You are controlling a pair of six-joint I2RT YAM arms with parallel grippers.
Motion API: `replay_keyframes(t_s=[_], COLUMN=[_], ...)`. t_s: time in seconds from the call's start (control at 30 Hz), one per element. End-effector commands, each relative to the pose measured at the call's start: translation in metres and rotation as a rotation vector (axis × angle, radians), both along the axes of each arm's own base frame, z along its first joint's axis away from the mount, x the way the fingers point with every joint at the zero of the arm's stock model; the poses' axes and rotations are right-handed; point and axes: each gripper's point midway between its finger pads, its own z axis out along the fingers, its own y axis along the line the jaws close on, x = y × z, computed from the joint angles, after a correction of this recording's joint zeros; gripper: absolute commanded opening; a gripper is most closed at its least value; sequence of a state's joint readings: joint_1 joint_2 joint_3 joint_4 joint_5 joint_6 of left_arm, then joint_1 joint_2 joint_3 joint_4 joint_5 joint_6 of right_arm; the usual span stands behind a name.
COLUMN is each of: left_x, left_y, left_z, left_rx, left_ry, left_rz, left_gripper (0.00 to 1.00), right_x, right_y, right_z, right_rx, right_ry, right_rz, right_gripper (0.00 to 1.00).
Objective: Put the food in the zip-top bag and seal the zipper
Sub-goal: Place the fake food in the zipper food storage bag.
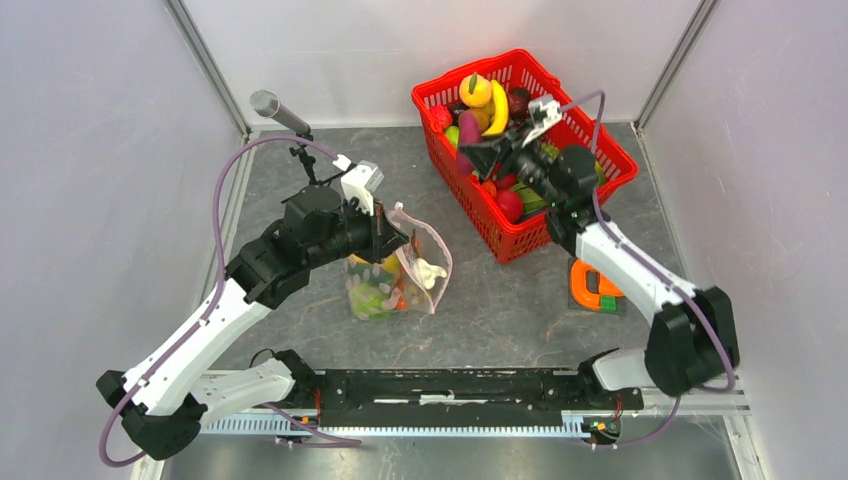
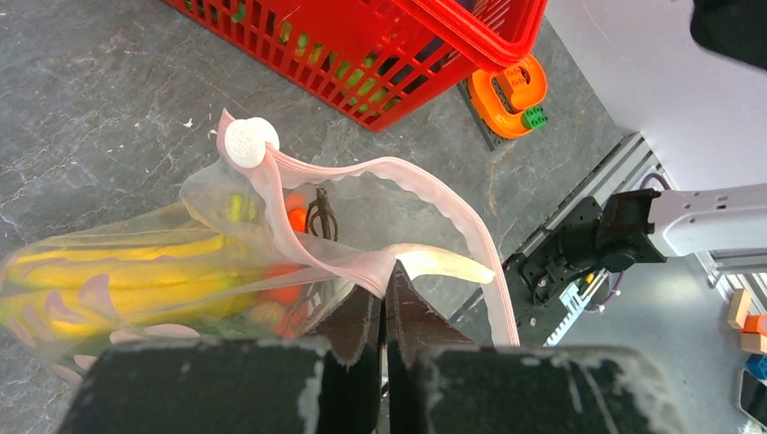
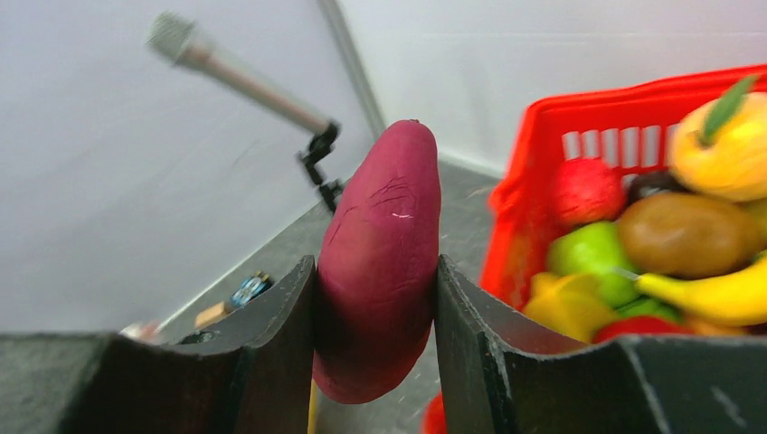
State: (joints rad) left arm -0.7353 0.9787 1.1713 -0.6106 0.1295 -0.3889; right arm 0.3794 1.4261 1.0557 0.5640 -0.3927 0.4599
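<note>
Maroon and glossy, an elongated toy vegetable (image 3: 384, 226) sits clamped between the two fingers of the right gripper (image 3: 375, 271). The jaws are parted only by the piece's width and press its sides, and its rounded tip stands above them. In the top view this gripper hangs over the 9 o'clock side of the red mesh basket (image 1: 485, 225), which lies toward 1 o'clock on the table (image 1: 500, 310); there its fingers are hard to pick out against the heaped fruit. The left gripper (image 2: 384, 287) is pinched tight, no gap showing, on the rim of the zip-top bag (image 2: 203, 194) at the pale pink zipper (image 2: 452, 206); the exact bite is hidden under the fingertips. The bag lies just to 9 o'clock of the table's middle, its mouth agape and the zipper strips parted in a loop. Through the film a yellow banana bunch (image 2: 127, 271) shows at 9 o'clock in the left wrist view, with orange and red shapes beside it too blurred to name. A pale curved piece (image 2: 448, 265) lies at the mouth; whether it is inside I cannot tell. In the right wrist view the basket is cut off at 3 o'clock, and a microphone (image 3: 235, 77) stands blurred at 11 o'clock.
</note>
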Motion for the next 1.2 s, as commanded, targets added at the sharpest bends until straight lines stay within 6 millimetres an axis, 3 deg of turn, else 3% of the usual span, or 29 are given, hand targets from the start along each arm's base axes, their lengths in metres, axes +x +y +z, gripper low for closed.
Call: replay_keyframes(t_s=[0.0, 0.13, 0.3, 0.47, 0.67, 0.97, 1.03, 1.17], left_x=[0.008, 0.013, 0.015, 0.013, 0.015, 0.016, 0.015, 0.01], left_y=[-0.002, 0.002, 0.005, 0.009, 0.023, 0.028, 0.028, 0.026], left_z=[0.018, 0.021, 0.024, 0.025, 0.021, 0.014, 0.015, 0.019], left_rx=[-0.069, -0.07, -0.072, -0.063, -0.02, 0.022, 0.02, 0.009], left_ry=[-0.041, -0.057, -0.063, -0.056, -0.055, -0.033, -0.037, -0.046], left_rz=[0.044, 0.081, 0.099, 0.107, 0.169, 0.187, 0.183, 0.152], left_gripper=[0.03, 0.03, 0.04, 0.04, 0.04, 0.04, 0.04, 0.04], right_x=[-0.076, -0.124, -0.158, -0.155, -0.171, -0.187, -0.193, -0.179], right_y=[0.02, 0.035, 0.06, 0.073, 0.094, 0.121, 0.131, 0.141], right_z=[0.031, 0.023, 0.0, -0.037, -0.062, -0.072, -0.077, -0.087], right_rx=[0.016, -0.02, -0.048, -0.158, -0.214, -0.327, -0.352, -0.422], right_ry=[-0.175, -0.215, -0.183, -0.072, 0.032, 0.085, 0.128, 0.192], right_rz=[0.139, 0.21, 0.285, 0.262, 0.353, 0.424, 0.483, 0.426], right_gripper=[0.21, 0.21, 0.21, 0.22, 0.23, 0.26, 0.3, 0.33])
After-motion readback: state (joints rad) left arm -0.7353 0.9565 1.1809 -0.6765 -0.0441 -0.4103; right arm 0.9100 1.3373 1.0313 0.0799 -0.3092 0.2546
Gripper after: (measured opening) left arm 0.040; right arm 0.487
